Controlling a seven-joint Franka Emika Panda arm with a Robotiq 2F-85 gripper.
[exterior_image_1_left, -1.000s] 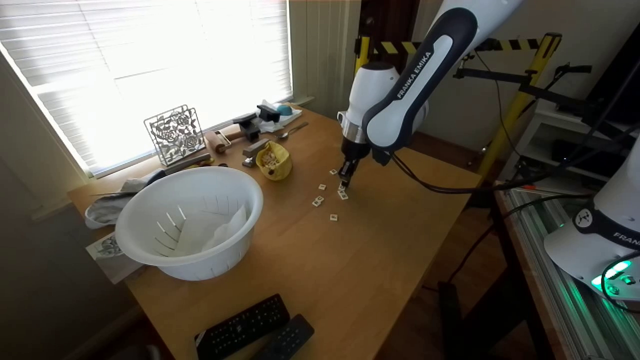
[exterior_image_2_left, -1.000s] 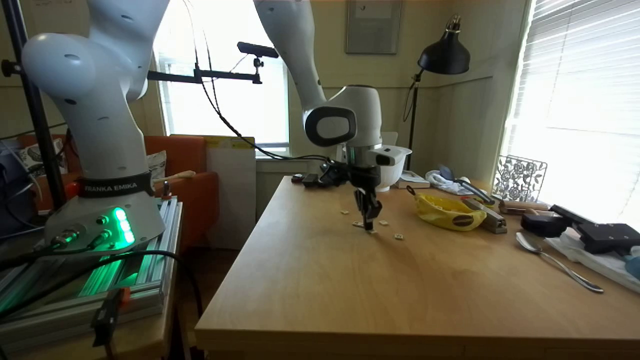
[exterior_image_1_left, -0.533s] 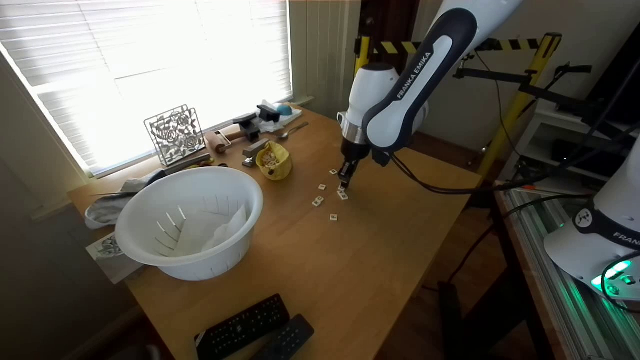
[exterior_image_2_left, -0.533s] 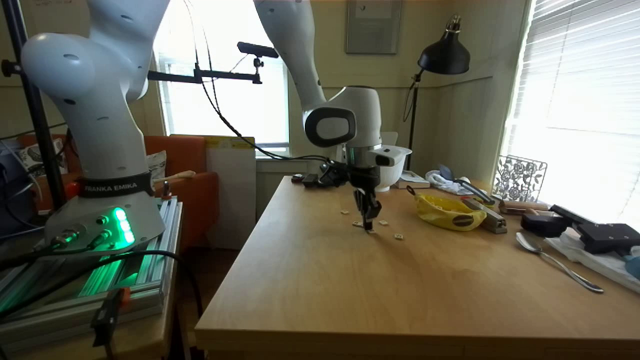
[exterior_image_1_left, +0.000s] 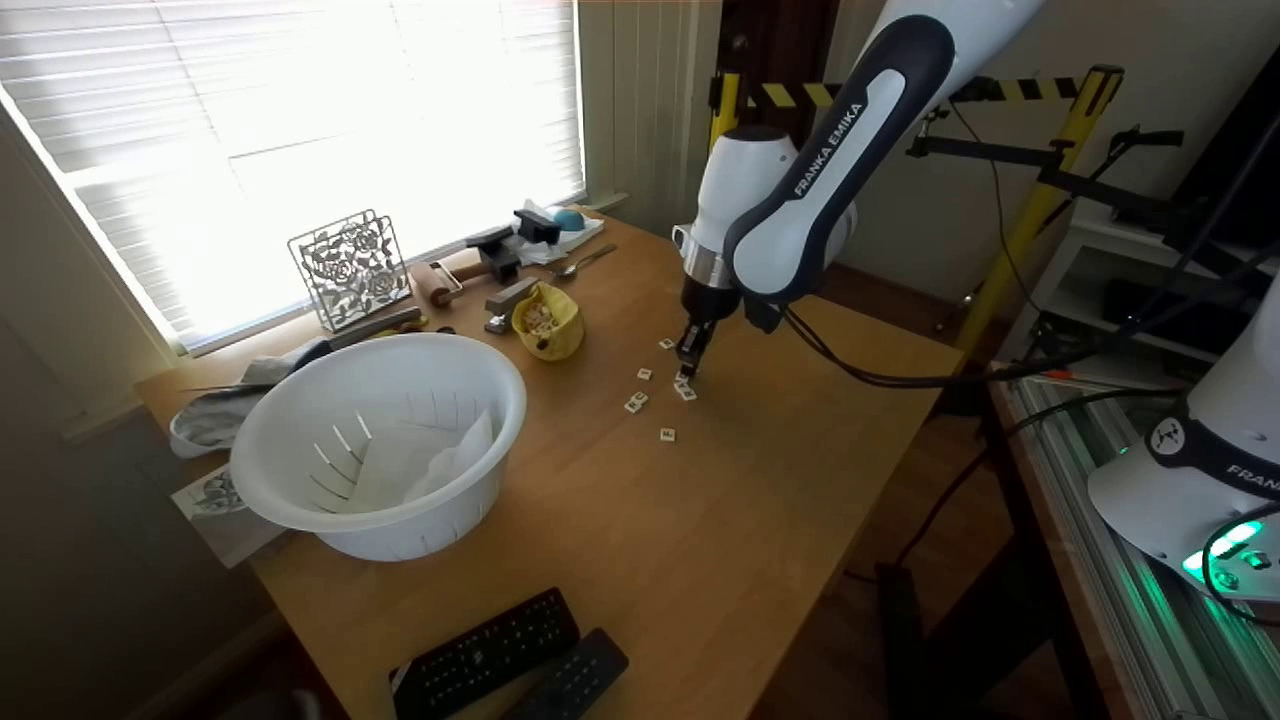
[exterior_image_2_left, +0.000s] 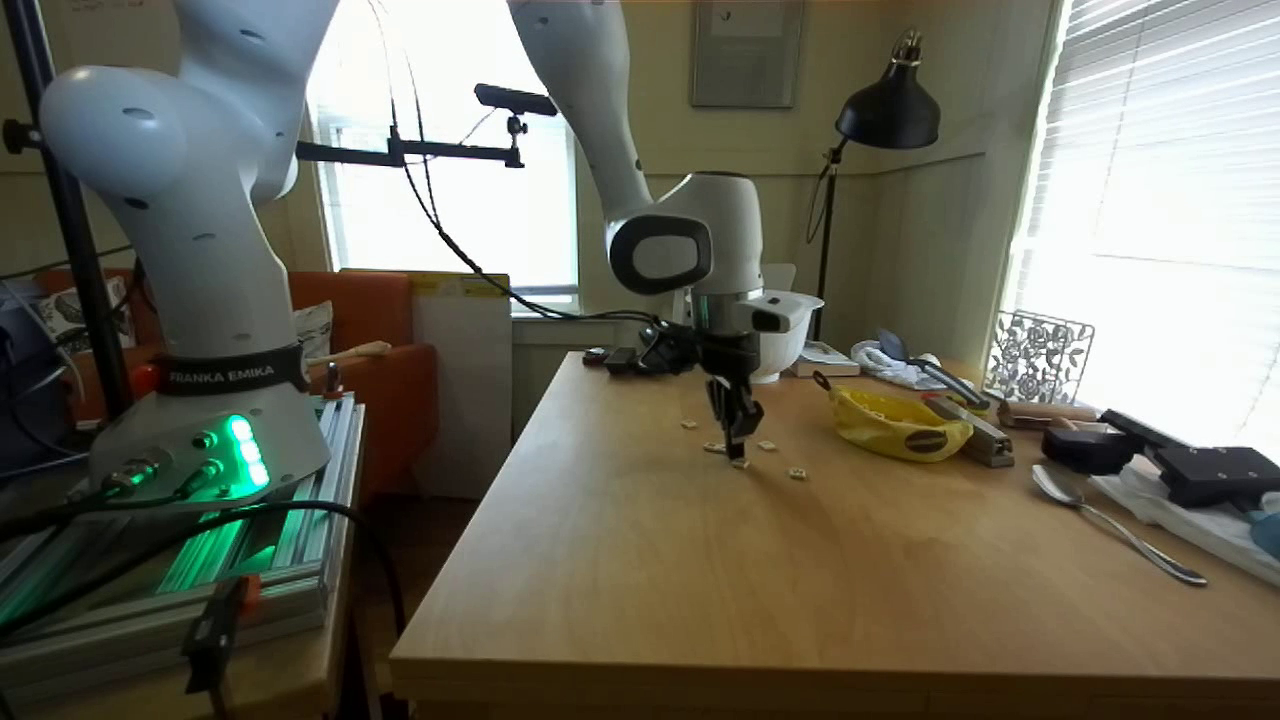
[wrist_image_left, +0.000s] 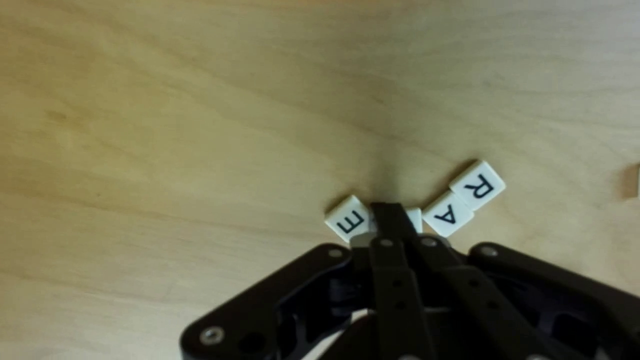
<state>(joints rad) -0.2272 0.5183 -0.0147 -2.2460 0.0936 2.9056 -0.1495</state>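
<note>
My gripper (wrist_image_left: 392, 215) points down at the wooden table with its fingers together. Its tips cover most of a white letter tile (wrist_image_left: 414, 218), touching or just over it; I cannot tell which. Beside the tips on one side lies an E tile (wrist_image_left: 348, 220). On the other side sit an A tile (wrist_image_left: 447, 214) and an R tile (wrist_image_left: 478, 185), edge to edge. Nothing shows gripped between the fingers. Around the gripper (exterior_image_1_left: 686, 372) in an exterior view are several more loose tiles, among them a lone tile (exterior_image_1_left: 667, 435) and another tile (exterior_image_1_left: 644, 374).
A yellow pouch (exterior_image_2_left: 870, 430) of tiles stands near a metal stapler (exterior_image_2_left: 985, 445). A large white basin (exterior_image_1_left: 410, 538) and black remotes (exterior_image_1_left: 490, 655) share the table. Toward the window are a spoon (exterior_image_2_left: 1120, 530), a rose-patterned metal holder (exterior_image_1_left: 350, 270) and black tools.
My gripper has moved only a tiny amount. The tiles right at its tips have slid slightly with it, while the other tiles lie where they were.
</note>
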